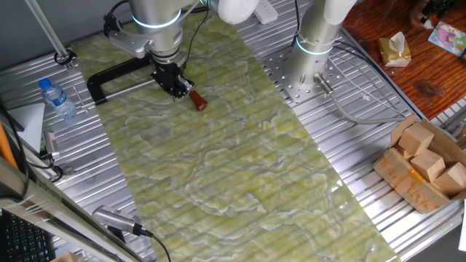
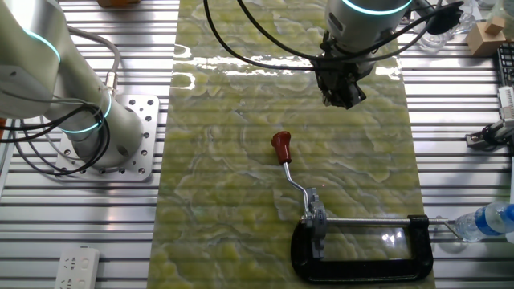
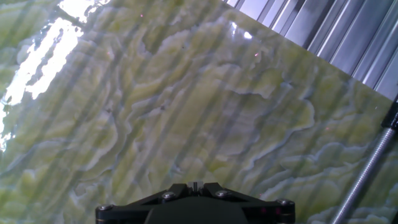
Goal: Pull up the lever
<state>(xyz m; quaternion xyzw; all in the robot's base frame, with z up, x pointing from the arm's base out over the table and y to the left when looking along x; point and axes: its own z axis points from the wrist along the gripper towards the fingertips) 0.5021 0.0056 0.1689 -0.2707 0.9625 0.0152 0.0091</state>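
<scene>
The lever is a thin metal stick with a red-brown tip [image 2: 281, 145], lying low over the green marbled mat and rising from a metal mount at the black C-clamp [image 2: 363, 265]. In one fixed view the tip [image 1: 199, 101] shows just right of my gripper [image 1: 177, 87]. In the other fixed view my gripper [image 2: 342, 95] hangs beyond and to the right of the tip, apart from it. In the hand view the fingertips [image 3: 196, 185] sit pressed together with nothing between them, so the gripper is shut. That view shows mostly mat, and the lever is out of sight there.
The clamp's long silver rod [image 2: 369, 222] runs toward a water bottle [image 2: 488, 221]; the rod [image 3: 368, 174] also crosses the hand view's right edge. A second arm's base [image 2: 120, 132] stands beside the mat. Wooden blocks in a cardboard box [image 1: 426, 164] sit at the side.
</scene>
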